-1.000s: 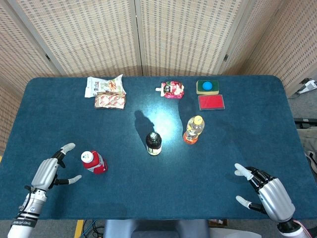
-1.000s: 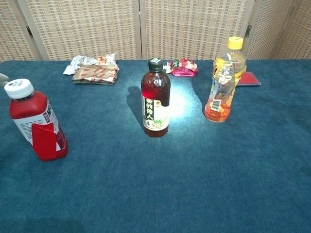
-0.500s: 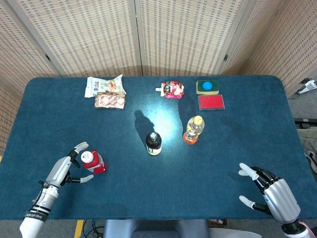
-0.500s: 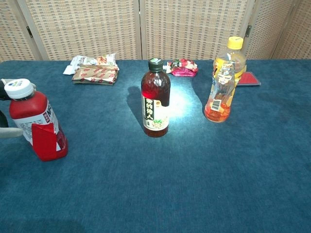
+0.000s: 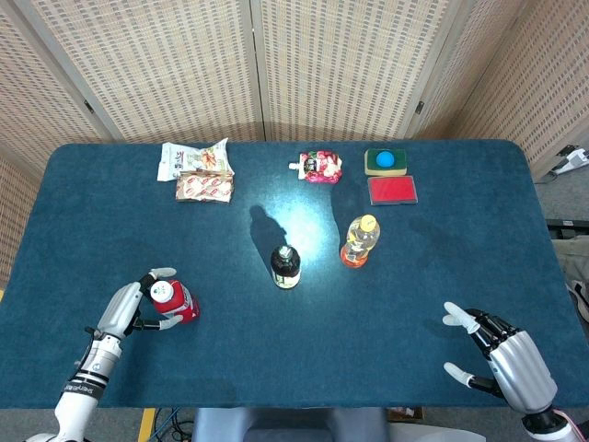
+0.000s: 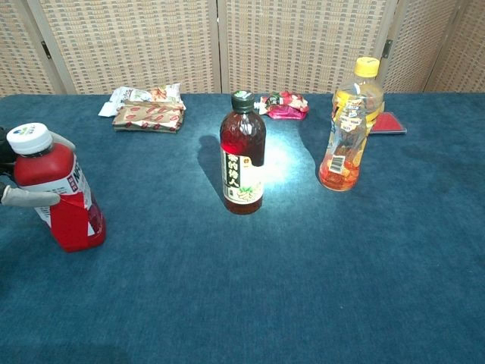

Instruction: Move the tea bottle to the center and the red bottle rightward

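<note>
Left hand [image 5: 124, 308]: open round white-capped red plastic bottle [image 5: 172, 300], fingers [image 6: 30, 197] not yet closed on it (front-left of table).
Right hand [image 5: 509, 362]: fingers spread, holding nothing, front-right.
Dark tea bottle w/ green cap [image 6: 242, 154]: upright, mid-table.

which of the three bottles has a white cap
The red bottle at the table's front left, between the fingers of the left hand; the other two have dark and yellow caps.

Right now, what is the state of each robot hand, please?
Left robot hand: fingers open around the red bottle, not yet holding it.
Right robot hand: open, fingers spread, holding nothing.
</note>
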You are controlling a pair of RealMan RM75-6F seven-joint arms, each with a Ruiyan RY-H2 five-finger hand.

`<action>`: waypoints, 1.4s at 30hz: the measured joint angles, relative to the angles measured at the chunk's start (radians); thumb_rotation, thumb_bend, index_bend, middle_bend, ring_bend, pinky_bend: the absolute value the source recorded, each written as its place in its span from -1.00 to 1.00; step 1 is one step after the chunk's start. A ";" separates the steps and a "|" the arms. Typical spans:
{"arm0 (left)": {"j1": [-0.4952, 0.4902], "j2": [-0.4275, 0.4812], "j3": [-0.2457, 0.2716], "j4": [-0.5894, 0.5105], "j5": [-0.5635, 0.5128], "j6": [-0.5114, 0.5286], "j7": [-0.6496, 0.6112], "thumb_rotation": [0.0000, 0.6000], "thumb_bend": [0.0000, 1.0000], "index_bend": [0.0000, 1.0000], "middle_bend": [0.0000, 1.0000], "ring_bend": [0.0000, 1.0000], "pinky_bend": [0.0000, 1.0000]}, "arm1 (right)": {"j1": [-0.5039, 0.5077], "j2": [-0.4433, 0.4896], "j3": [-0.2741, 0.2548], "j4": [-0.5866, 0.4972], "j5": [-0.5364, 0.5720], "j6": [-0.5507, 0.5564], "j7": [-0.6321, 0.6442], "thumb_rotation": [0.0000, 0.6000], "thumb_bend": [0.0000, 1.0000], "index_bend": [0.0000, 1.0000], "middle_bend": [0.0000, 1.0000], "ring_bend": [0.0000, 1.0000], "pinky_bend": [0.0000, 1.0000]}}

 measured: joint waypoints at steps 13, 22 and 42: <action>-0.009 -0.062 -0.013 0.027 0.010 0.066 0.090 1.00 -0.89 0.10 -0.06 0.08 0.41 | -0.007 -0.001 0.012 0.002 -0.003 -0.007 0.008 1.00 -0.93 -0.73 -0.24 -0.40 0.03; -0.034 -0.069 -0.026 0.027 0.007 0.052 0.118 1.00 -0.89 0.12 -0.06 0.09 0.41 | -0.009 -0.001 0.017 0.004 -0.003 -0.017 0.011 1.00 -0.93 -0.73 -0.24 -0.40 0.03; -0.103 -0.070 -0.067 0.009 -0.070 -0.001 0.209 1.00 -0.89 0.10 -0.06 0.09 0.41 | -0.013 0.000 0.027 0.003 0.002 -0.030 0.018 1.00 -0.93 -0.73 -0.24 -0.40 0.03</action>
